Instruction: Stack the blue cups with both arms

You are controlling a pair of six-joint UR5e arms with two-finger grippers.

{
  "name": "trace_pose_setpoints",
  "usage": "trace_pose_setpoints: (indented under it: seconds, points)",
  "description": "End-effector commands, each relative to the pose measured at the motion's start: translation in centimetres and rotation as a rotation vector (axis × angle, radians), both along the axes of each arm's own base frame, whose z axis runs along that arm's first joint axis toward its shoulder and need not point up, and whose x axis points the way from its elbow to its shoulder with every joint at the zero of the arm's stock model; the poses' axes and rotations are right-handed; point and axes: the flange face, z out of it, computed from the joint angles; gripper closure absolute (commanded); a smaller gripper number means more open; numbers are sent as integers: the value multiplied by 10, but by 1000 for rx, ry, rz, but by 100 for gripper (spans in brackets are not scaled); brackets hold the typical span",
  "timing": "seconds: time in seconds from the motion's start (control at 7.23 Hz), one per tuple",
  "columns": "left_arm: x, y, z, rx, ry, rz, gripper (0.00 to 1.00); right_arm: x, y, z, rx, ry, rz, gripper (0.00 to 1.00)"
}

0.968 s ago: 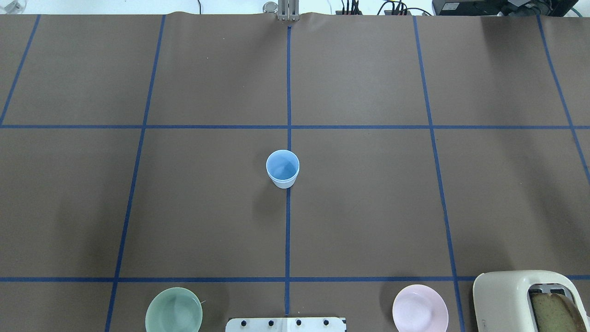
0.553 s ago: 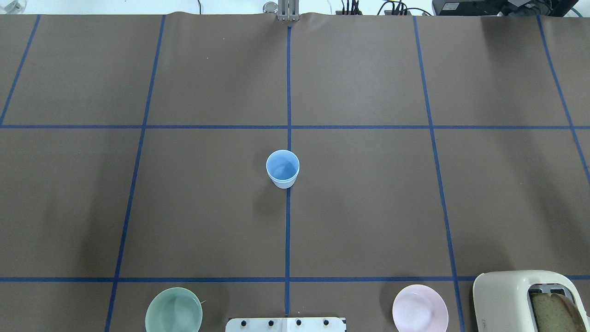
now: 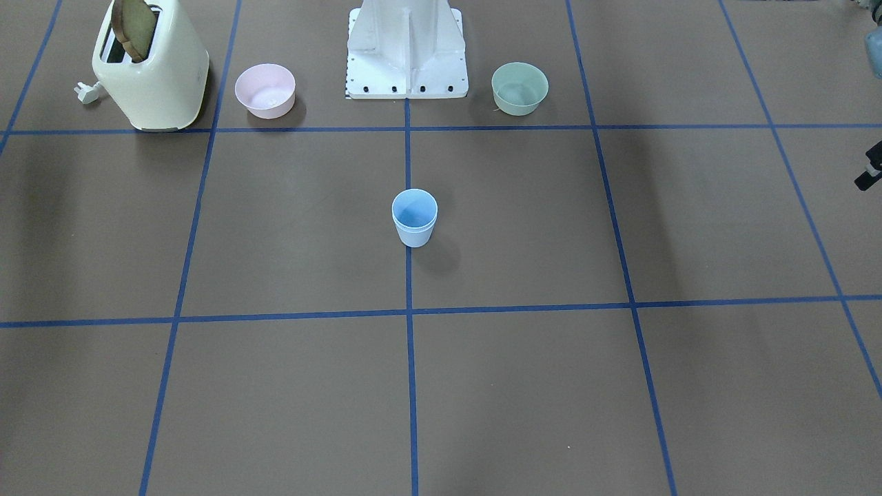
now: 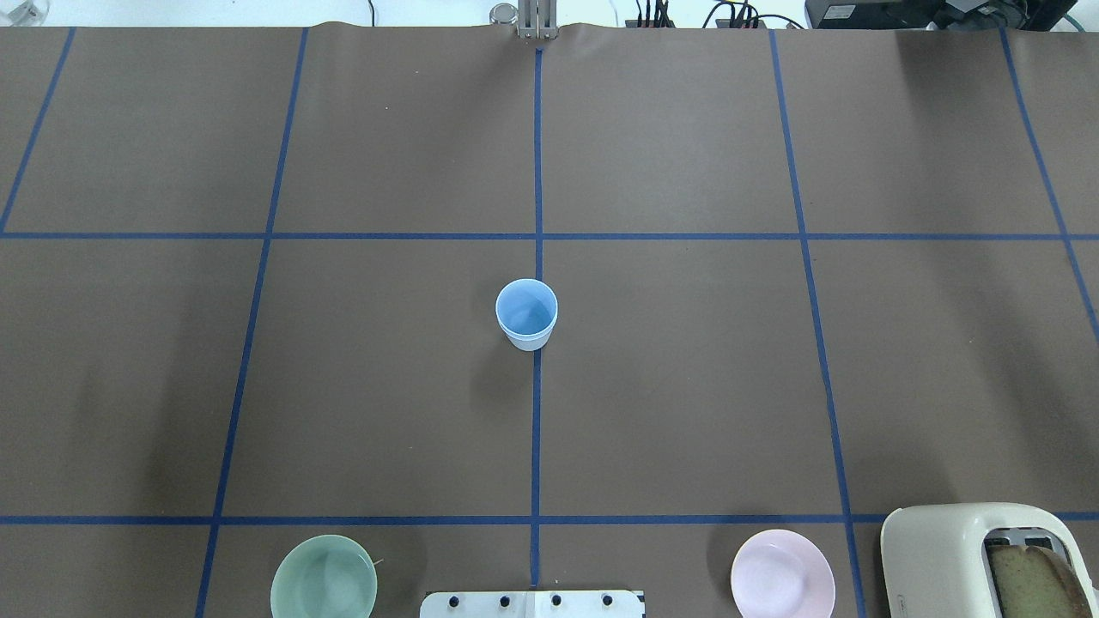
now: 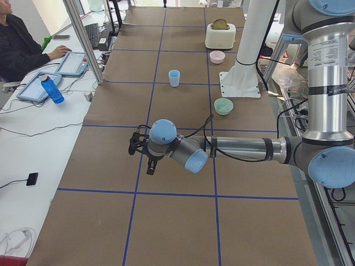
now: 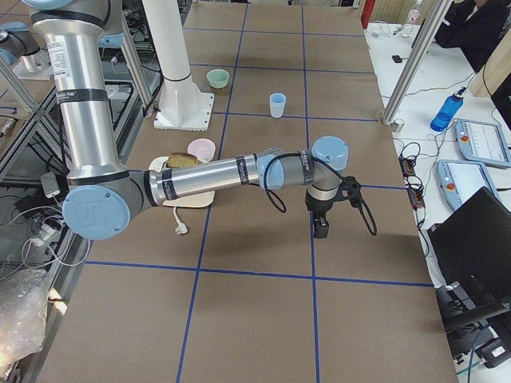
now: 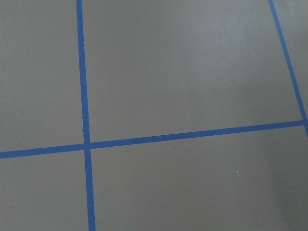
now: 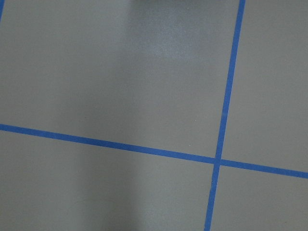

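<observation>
The two pale blue cups (image 4: 526, 313) stand nested, one inside the other, upright on the centre tape line; the stack also shows in the front view (image 3: 414, 217) and both side views (image 5: 174, 77) (image 6: 277, 104). My left gripper (image 5: 148, 166) points down over the table far from the cups, at the robot's left end. My right gripper (image 6: 321, 231) points down over the opposite end. Neither is near the cups. I cannot tell whether either is open or shut. Both wrist views show only brown mat and blue tape.
A green bowl (image 4: 324, 577) and a pink bowl (image 4: 782, 573) flank the white pedestal (image 3: 407, 48). A cream toaster (image 4: 979, 558) holding a bread slice stands at the near right. Operators sit at side desks (image 5: 22, 44).
</observation>
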Motion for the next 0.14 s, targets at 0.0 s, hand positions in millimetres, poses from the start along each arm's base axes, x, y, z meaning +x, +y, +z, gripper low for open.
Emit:
trace_pose_setpoints:
  seconds: [0.0]
  points:
    - [-3, 1, 3, -5, -2, -6, 2, 0, 1, 2, -5, 0, 0, 0]
